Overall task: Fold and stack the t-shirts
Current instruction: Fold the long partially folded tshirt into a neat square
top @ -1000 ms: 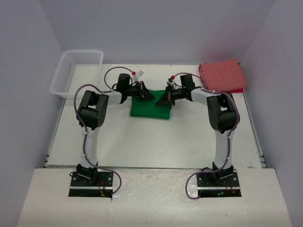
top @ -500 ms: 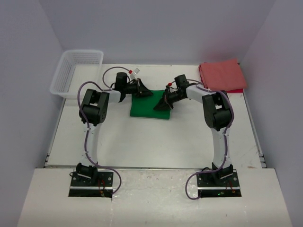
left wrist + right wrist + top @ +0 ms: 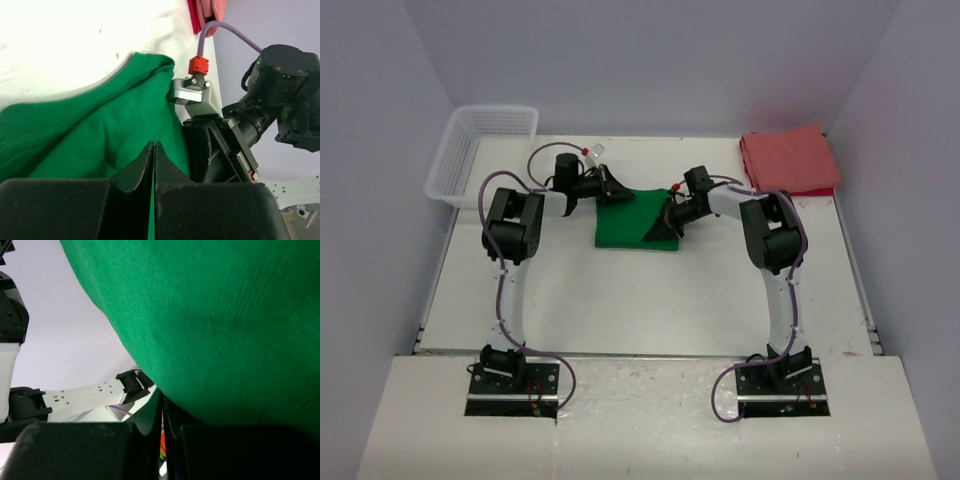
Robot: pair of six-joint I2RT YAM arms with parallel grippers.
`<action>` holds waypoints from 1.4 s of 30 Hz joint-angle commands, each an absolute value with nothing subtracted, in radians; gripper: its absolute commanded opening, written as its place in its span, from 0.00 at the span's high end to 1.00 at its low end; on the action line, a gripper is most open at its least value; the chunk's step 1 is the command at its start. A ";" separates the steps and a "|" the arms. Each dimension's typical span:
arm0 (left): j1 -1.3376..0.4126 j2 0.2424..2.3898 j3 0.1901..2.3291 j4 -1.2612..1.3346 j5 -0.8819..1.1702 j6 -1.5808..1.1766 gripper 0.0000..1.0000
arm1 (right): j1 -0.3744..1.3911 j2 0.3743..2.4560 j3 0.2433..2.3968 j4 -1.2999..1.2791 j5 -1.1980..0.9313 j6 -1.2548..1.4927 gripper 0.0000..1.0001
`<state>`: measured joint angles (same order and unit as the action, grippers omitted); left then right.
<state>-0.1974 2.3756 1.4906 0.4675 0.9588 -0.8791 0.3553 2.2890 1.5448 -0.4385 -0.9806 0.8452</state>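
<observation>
The bright green t-shirt [image 3: 632, 228] lies folded in the middle of the table, with its far edge raised off the surface between the two grippers. My left gripper [image 3: 620, 193] is at its far left corner, jaws pressed together with the tips in the green cloth [image 3: 100, 140]. In the left wrist view that gripper [image 3: 154, 145] points across the shirt at the right arm. My right gripper [image 3: 658, 230] is shut at the shirt's right side. From the right wrist, green cloth [image 3: 225, 315] spreads from the gripper [image 3: 162, 397] over most of the frame. The salmon-red t-shirt [image 3: 788, 160] lies folded at the far right.
A white mesh basket [image 3: 480, 150] stands at the far left corner. The right arm's wrist [image 3: 285, 85] is close in front of the left gripper. A corner of the red shirt [image 3: 207, 12] shows beyond it. Side walls close in the table.
Both wrists have turned and shifted: the left gripper went farther back and left, the right gripper came nearer over the shirt. The green cloth's far edge has lifted no higher.
</observation>
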 commanded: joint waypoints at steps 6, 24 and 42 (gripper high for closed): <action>-0.176 2.342 1.482 0.355 0.914 -0.804 1.00 | 0.368 2.284 1.433 -0.509 -0.859 0.960 1.00; -0.156 2.387 1.586 0.011 0.729 -0.612 1.00 | 0.403 2.218 1.427 -0.739 -0.253 0.712 1.00; -0.213 1.990 1.410 -0.063 0.673 -0.564 1.00 | 0.448 1.784 1.143 -0.310 -0.618 0.471 0.94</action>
